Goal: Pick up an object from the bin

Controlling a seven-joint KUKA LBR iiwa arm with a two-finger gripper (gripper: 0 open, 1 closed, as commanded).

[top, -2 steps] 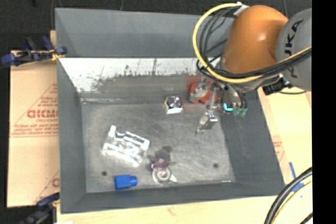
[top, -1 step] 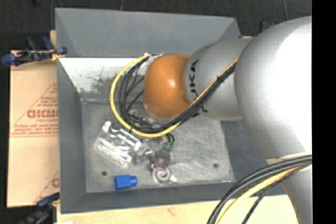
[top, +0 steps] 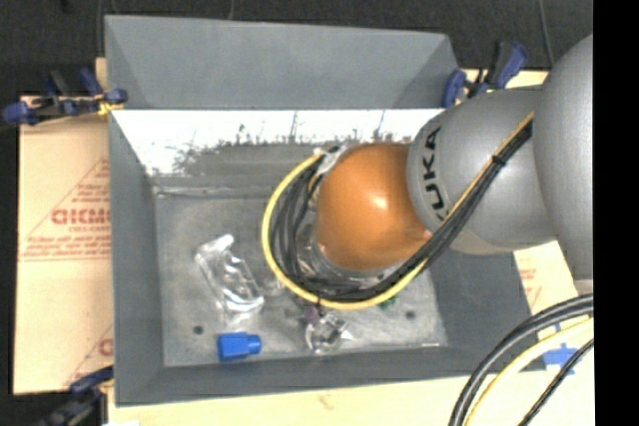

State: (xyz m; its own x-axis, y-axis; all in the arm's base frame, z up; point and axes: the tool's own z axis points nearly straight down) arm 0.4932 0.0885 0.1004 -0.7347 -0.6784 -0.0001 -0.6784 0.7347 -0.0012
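Clear plastic piece (top: pixel 228 276) and blue cap (top: pixel 238 345) lie front-left on the bin (top: pixel 135 244) floor, and just right the gripper (top: pixel 319 316) sits low beneath its orange cover (top: pixel 367 207), its opening impossible to tell, so this is probably the reach, with closing and lifting next.

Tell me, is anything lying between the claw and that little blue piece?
Nothing visible: bare bin floor separates the blue piece from the gripper. The clear plastic lies farther back, off that line.
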